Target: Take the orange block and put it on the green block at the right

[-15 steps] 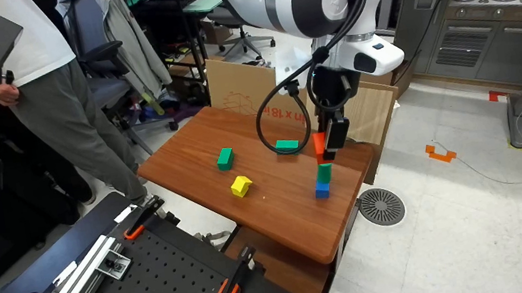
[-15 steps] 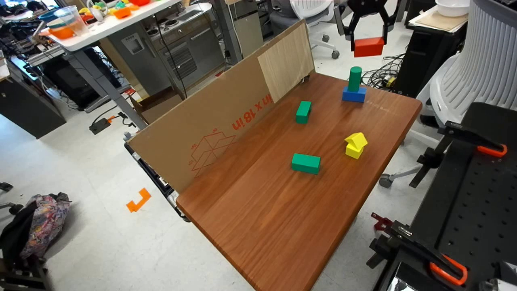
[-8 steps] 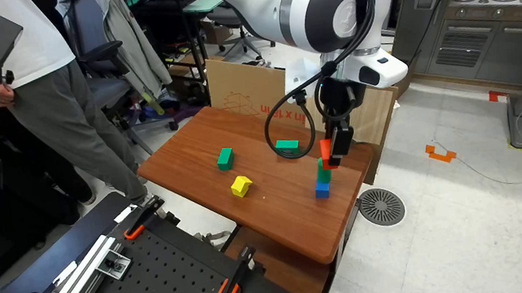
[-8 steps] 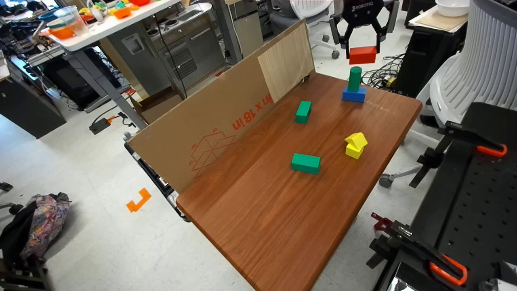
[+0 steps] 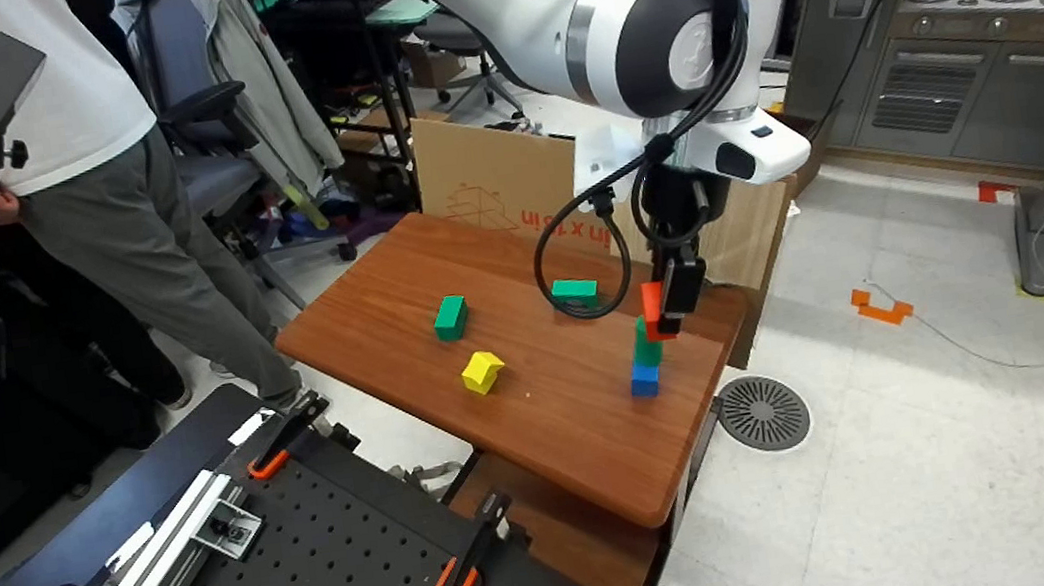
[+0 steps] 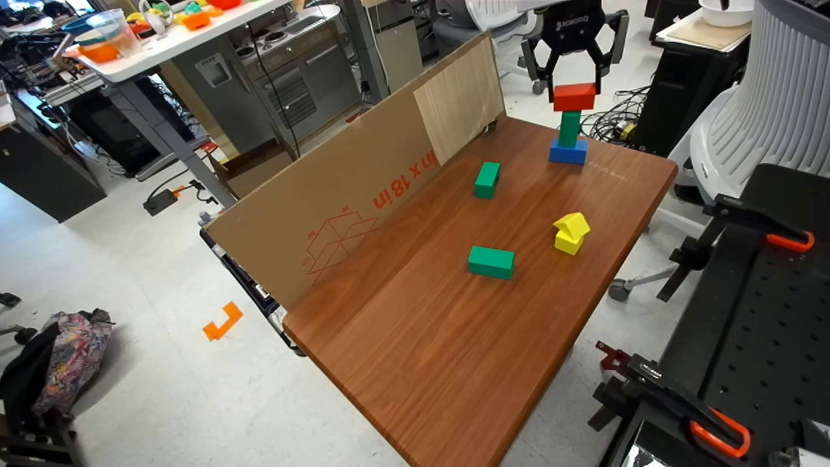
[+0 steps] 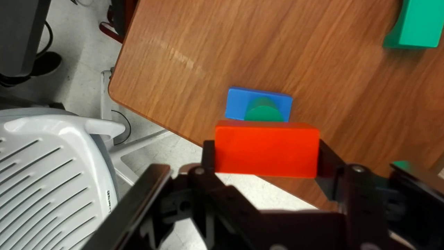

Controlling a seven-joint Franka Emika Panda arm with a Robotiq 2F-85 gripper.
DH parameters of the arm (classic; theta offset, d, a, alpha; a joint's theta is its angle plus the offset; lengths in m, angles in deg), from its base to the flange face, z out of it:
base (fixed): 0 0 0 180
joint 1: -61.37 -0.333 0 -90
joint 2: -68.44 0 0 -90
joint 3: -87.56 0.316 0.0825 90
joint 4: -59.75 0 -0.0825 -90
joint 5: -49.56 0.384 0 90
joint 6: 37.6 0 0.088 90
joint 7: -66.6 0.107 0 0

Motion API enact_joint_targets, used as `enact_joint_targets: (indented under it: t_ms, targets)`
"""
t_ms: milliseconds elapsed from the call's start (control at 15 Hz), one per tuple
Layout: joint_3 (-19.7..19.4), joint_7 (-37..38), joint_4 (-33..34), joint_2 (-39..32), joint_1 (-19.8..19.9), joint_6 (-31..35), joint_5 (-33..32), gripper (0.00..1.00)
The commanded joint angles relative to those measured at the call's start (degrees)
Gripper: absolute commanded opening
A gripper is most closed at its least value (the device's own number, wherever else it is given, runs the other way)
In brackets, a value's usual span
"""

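The fingers are clamped on the two ends of the orange-red rectangular block, and they hold it right at the top of the green cylinder, the one it's meant to go on. I can't swear that block and cylinder touch: in an exterior view their edges meet, but that could just be the angle. The cylinder stands upright on the blue rectangular block, which lies beneath it on the desk. The wrist view worries me a bit. Lengthwise the orange-red one looks nicely lined up, yet a slice of the cylinder's round top peeks out past one long side, so it may be off-centre. Let go like that and it could tip over the poorly supported edge; let go too high and it might land with a knock. Pressing down hard, or drifting sideways in contact, could topple the cylinder off the blue one.
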Motion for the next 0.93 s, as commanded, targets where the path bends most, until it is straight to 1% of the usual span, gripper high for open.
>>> enact_joint_targets:
  t_ms: [0, 867]
  targets:
    - [0.1, 0.8, 2.7, -1.8, 0.0, -1.7, 1.4, 0.42]
    - [0.9, 0.4, 1.9, -0.7, 0.0, -3.6, 1.6, 0.42]
